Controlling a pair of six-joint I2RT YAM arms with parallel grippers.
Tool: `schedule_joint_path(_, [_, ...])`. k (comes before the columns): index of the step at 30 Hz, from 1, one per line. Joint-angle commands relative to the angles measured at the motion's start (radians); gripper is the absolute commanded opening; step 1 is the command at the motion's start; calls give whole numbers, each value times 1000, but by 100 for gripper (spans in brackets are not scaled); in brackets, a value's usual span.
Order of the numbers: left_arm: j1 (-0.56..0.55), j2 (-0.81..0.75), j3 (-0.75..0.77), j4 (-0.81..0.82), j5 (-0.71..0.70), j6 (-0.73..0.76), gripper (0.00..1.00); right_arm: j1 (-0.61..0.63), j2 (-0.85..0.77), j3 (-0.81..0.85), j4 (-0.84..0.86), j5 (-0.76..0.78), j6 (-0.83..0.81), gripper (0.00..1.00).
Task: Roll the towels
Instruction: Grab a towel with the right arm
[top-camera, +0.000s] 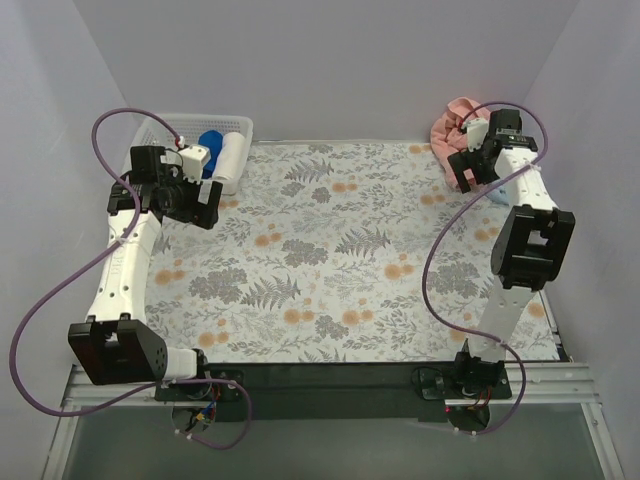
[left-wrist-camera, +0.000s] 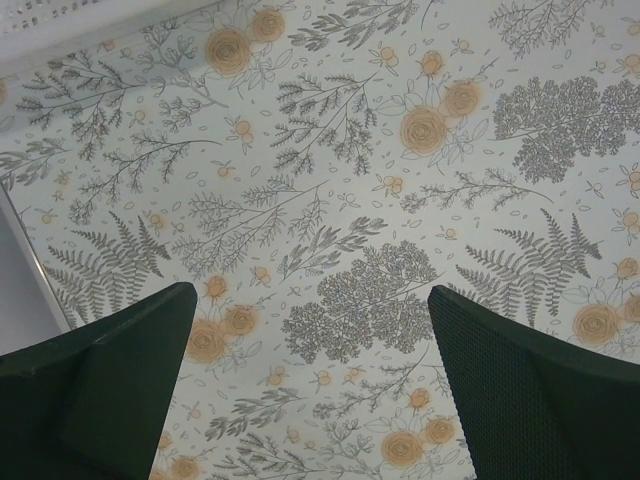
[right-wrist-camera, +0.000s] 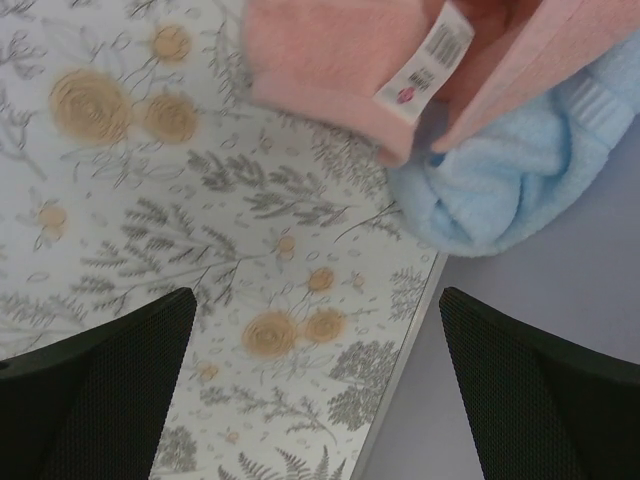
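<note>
Overhead view: a salmon-pink terry towel (top-camera: 455, 118) is seen crumpled in a heap at the far right corner of the floral-printed table cover (top-camera: 330, 250), partly hidden by the right arm. A white plastic lattice basket (top-camera: 160, 130) is set at the far left corner. A dark royal-blue roll (top-camera: 211, 148) and a white roll (top-camera: 233, 158) are laid in it side by side.

Right wrist view: a light sky-blue terry towel (right-wrist-camera: 510, 180) is shown bunched at the cover's edge, tucked under the pink one and touching it. Looped pile is made out on both, and a ribbed band on the blue. A small white printed tag (right-wrist-camera: 425, 62) is sewn to the pink hem. The right gripper (right-wrist-camera: 315, 295) is held over the cover near both towels, its black textured fingers spread wide and empty.

Left wrist view: the left gripper (left-wrist-camera: 310, 292) is likewise spread wide and empty, over bare print of grey ferns and orange blossoms.
</note>
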Motion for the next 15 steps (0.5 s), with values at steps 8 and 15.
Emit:
schedule_joint_path(8, [5,-29,-20,37,-32,-22,98,-39,307,417,18,-95,77,98])
schedule_joint_path(15, [6,-6,-9,22,-47,-26,98,-36,465,540,28,-91,99,98])
